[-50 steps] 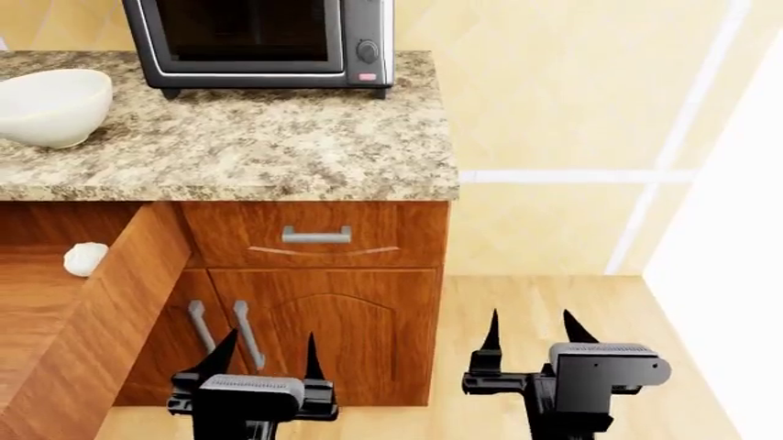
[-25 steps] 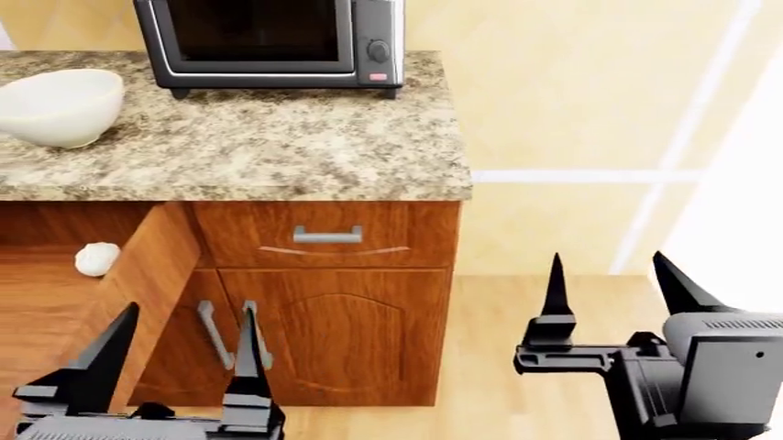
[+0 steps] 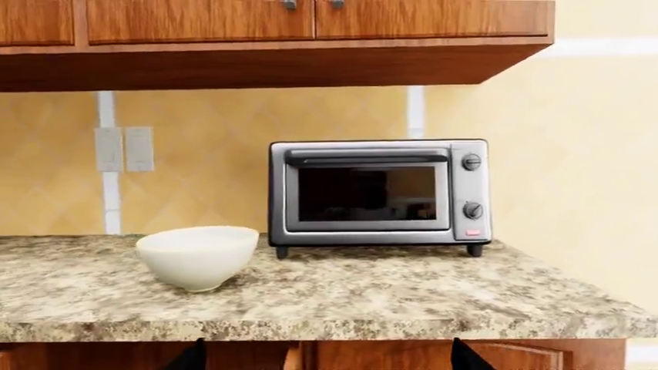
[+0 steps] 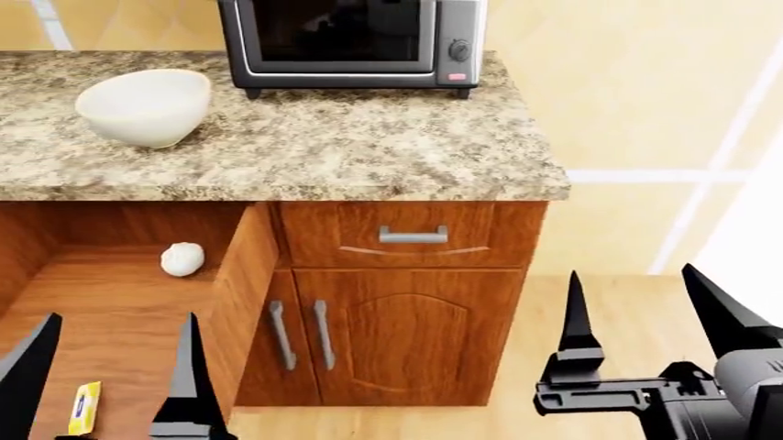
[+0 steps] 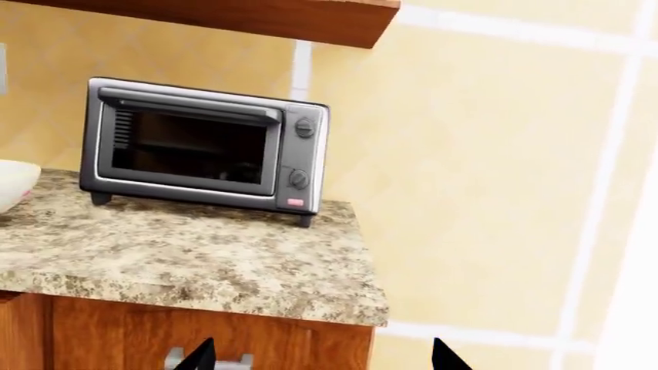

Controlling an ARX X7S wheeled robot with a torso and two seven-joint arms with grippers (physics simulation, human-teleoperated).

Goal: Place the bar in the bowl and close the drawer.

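The small white round item [image 4: 182,259] lies at the back of the open wooden drawer [image 4: 242,280], near its right wall. On the counter above and to the left sits the white bowl [image 4: 145,105], which the left wrist view also catches as the bowl [image 3: 197,256]; the right wrist view shows only an edge of the bowl [image 5: 12,186]. My left gripper [image 4: 123,321] hangs open over the drawer's near part, short of the round item, with nothing in it. My right gripper [image 4: 632,271] is open and empty, off to the right of the cabinet over the floor.
A toaster oven [image 4: 355,41] stands at the back of the granite countertop [image 4: 367,147], right of the bowl. A small yellow bar [image 4: 83,406] lies in the drawer near my left gripper. Right of the drawer are a narrow shut drawer front [image 4: 413,236] and cabinet doors [image 4: 367,335].
The head view has shifted left, so counter, bowl and drawer sit further right in the picture and more of the drawer's inside shows. My left gripper now hangs over the open drawer.
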